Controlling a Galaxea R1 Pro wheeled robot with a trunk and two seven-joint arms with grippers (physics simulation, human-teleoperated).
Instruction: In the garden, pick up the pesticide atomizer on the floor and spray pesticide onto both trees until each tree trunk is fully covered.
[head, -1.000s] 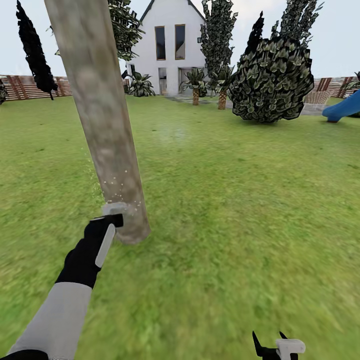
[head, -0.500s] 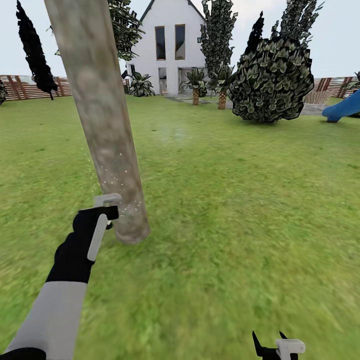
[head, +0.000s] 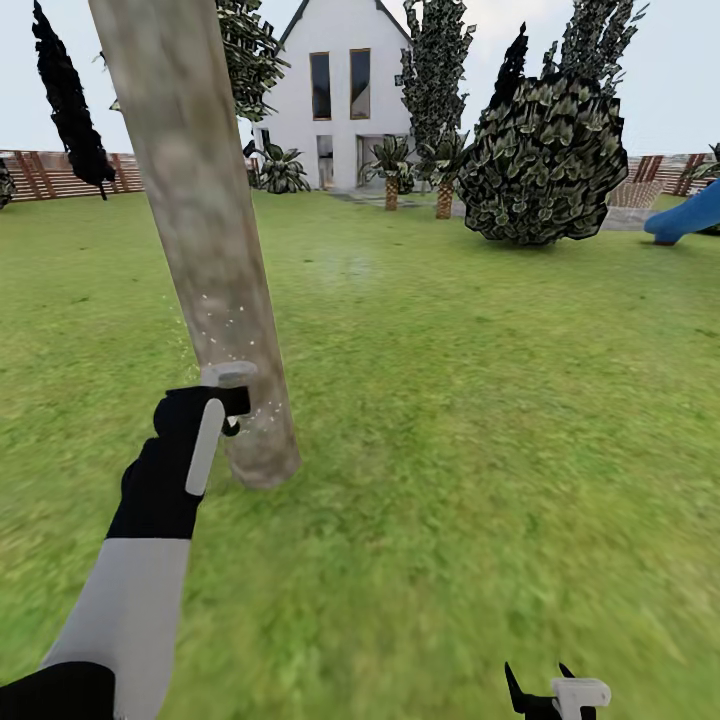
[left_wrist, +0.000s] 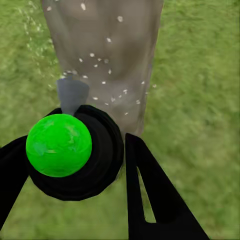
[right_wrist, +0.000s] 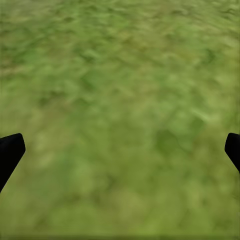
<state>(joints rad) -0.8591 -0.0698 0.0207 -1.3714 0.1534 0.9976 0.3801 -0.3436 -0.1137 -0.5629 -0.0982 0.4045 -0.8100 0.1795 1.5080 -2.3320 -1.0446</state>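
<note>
One trunk (head: 205, 250) is speckled only low down: your left pincer (left_wrist: 75, 165) grips the pesticide atomizer (left_wrist: 75, 155); your right pincer (right_wrist: 120, 150) gapes wide. Sweep upward slowly.

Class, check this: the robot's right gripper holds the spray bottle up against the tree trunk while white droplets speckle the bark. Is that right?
Wrong arm. The left gripper holds the spray bottle at the tree trunk, as the left wrist view shows; the right gripper hangs open over grass. Droplets do speckle the bark.
</note>
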